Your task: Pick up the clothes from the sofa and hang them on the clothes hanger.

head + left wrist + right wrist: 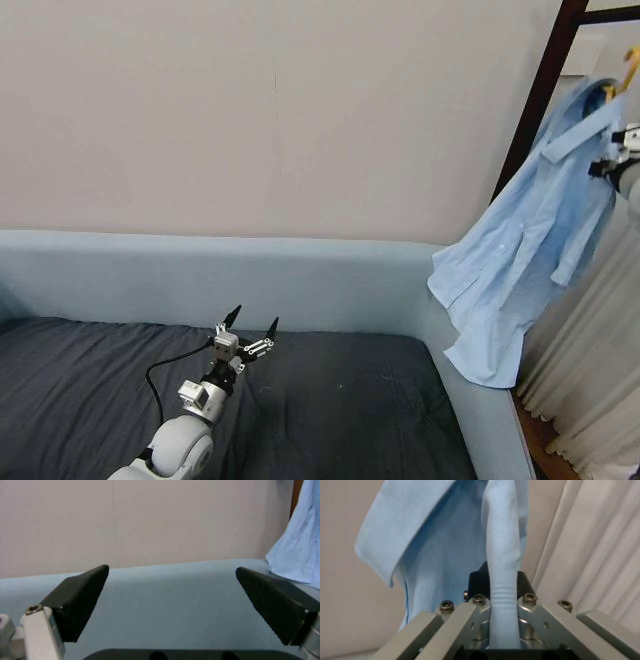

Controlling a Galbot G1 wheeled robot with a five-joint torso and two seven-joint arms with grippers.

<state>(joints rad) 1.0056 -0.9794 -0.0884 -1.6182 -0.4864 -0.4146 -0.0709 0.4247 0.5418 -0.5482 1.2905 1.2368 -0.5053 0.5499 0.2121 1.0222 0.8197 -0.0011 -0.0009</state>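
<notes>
My right gripper is clamped shut on a narrow fold of the light blue shirt. The cloth runs straight up between the dark pads. In the head view this gripper sits at the far right edge, high up, pressed against the shirt. There is little free room around it: a dark wooden post slants just left of the collar and a pale curtain hangs directly below and right. A yellow hanger hook shows above the collar at the top right corner; I cannot tell what it hangs on. The shirt falls down and left from there. Its hem reaches the right end of the sofa, and I cannot tell whether it touches the arm.

My left gripper is at lower centre-left, spread wide and holding nothing, well apart from the shirt. It hovers over the dark grey seat cushion near the backrest's lower edge. In its wrist view the fingers frame the bare backrest, with the shirt at the right edge. The plain wall rises behind the sofa.
</notes>
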